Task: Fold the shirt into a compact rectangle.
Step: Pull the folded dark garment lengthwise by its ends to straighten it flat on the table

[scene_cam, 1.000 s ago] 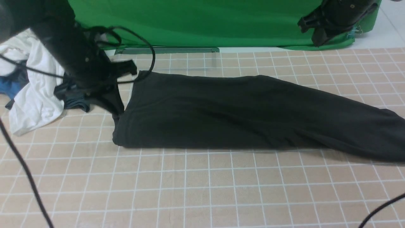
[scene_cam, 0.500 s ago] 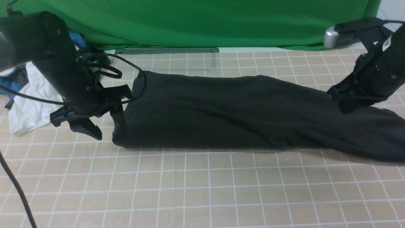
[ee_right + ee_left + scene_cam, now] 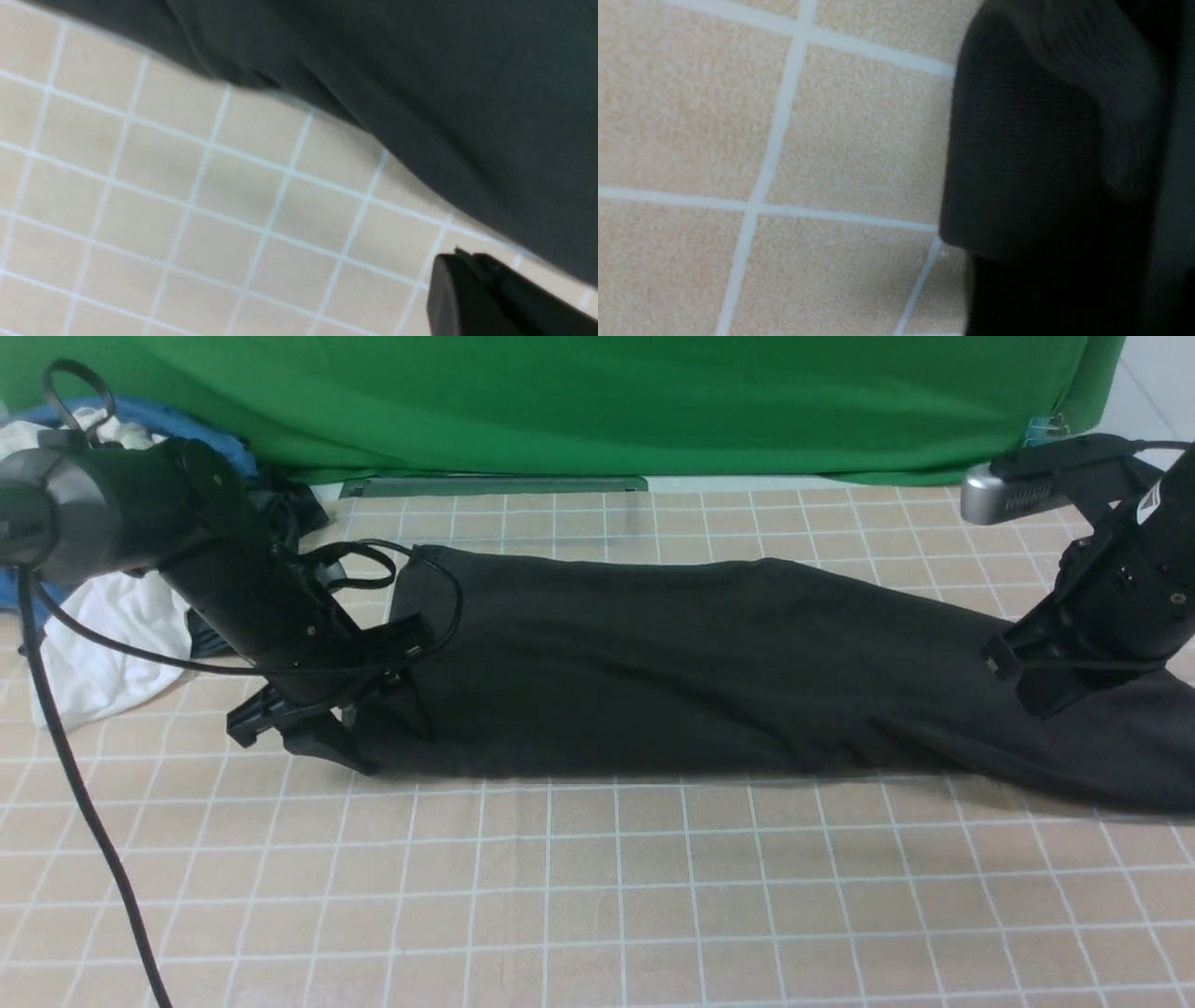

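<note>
Progress check: your shirt (image 3: pixel 672 663) lies across the middle of the mat (image 3: pixel 597 896) as one long dark strip, so the lengthwise folds look done. No sleeve sticks out that I can see. The strip is a bit crooked, though: the right end trails toward you and looks flatter than the left. I'd say what's left is the short folds, end over end, to get a compact rectangle.

Your left gripper (image 3: pixel 364 737) is down at the strip's left end, right on the near corner. Its jaws seem to straddle the edge, but I can't tell if they've actually bitten the cloth. Your right gripper (image 3: pixel 1046 695) is clenched with nothing in it, pointing down at the right part of the strip. It's not touching.

Containers: none in shot. The spare clothes (image 3: pixel 103 625) sit in a loose heap at the far left, apart from the shirt.
</note>
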Action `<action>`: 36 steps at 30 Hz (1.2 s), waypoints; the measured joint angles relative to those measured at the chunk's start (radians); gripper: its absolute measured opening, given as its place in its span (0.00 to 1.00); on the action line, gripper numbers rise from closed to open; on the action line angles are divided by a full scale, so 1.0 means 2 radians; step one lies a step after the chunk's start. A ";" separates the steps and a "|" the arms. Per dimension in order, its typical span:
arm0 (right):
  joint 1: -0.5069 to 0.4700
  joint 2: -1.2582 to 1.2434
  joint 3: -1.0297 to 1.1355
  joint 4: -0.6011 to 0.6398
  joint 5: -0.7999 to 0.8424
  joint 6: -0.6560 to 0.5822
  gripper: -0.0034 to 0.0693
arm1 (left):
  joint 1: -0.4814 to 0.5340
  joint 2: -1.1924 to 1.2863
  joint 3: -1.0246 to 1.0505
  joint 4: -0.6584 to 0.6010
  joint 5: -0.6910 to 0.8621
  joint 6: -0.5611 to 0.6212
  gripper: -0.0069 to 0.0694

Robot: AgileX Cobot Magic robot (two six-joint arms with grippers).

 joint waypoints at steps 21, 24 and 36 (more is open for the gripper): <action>-0.200 0.006 0.132 -0.016 -0.175 0.036 0.50 | -0.006 -0.088 0.058 0.107 0.057 -0.001 0.27; -0.204 0.039 0.119 -0.016 -0.186 0.036 0.77 | -0.006 -0.088 0.059 0.118 0.054 -0.006 0.27; -0.209 0.132 0.074 -0.001 -0.185 0.034 0.67 | -0.006 -0.088 0.060 0.128 0.040 -0.008 0.27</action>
